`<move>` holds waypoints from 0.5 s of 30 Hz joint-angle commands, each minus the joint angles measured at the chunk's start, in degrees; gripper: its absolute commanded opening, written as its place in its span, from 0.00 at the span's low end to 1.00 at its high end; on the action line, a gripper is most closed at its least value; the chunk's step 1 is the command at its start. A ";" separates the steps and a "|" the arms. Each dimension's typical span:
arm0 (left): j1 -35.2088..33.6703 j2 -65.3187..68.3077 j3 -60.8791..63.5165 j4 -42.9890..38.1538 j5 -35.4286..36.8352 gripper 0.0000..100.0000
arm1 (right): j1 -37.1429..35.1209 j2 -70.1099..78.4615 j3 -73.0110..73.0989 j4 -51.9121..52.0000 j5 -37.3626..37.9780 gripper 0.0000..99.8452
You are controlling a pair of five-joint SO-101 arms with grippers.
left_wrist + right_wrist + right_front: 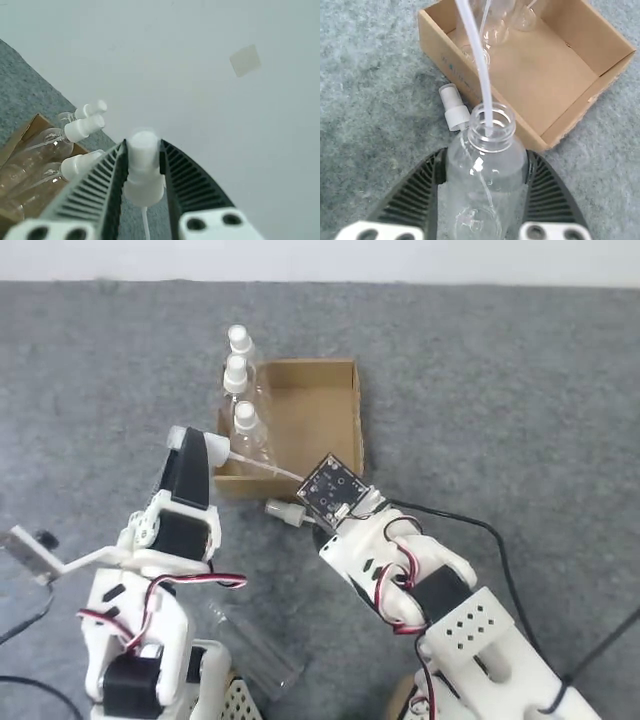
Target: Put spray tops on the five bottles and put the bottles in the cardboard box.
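Observation:
My left gripper (143,146) is shut on a white spray top (144,170), held up beside the front left corner of the cardboard box (318,425). Its thin dip tube (479,60) slants down into the open neck of a clear bottle (485,165). My right gripper (485,159) is shut on that bottle, just in front of the box. Three capped bottles (240,375) stand along the box's left side. A spare spray top (283,511) lies on the carpet by the box's front wall. Another uncapped bottle (250,640) lies near the left arm's base.
The grey carpet (520,390) covers the table, with free room to the right of the box. The right half of the box floor (545,75) is bare. The right arm's cables (500,550) trail across the carpet at the right.

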 commanded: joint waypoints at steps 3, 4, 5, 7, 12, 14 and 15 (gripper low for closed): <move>-0.09 -1.05 1.19 -0.26 -0.88 0.01 | -1.36 -2.15 -0.26 -0.84 0.70 0.09; -0.09 -1.05 1.36 -0.26 -0.88 0.01 | -1.36 -2.15 -0.26 -0.84 0.70 0.09; -0.09 -1.05 1.63 -0.26 -0.88 0.01 | -1.36 -2.15 -0.26 -0.84 0.79 0.09; -0.09 -1.05 1.89 -0.18 -0.97 0.01 | -1.36 -2.15 -0.26 -0.92 0.79 0.09; 0.09 -1.05 3.74 -0.26 -2.46 0.01 | -1.36 -2.15 -0.26 -0.84 0.79 0.09; 0.09 -1.05 4.35 -0.26 -2.46 0.01 | -1.36 -2.15 -0.26 -0.84 0.79 0.09; 0.53 -1.05 4.62 -0.26 -2.46 0.01 | -1.36 -2.15 -0.26 -0.84 0.79 0.09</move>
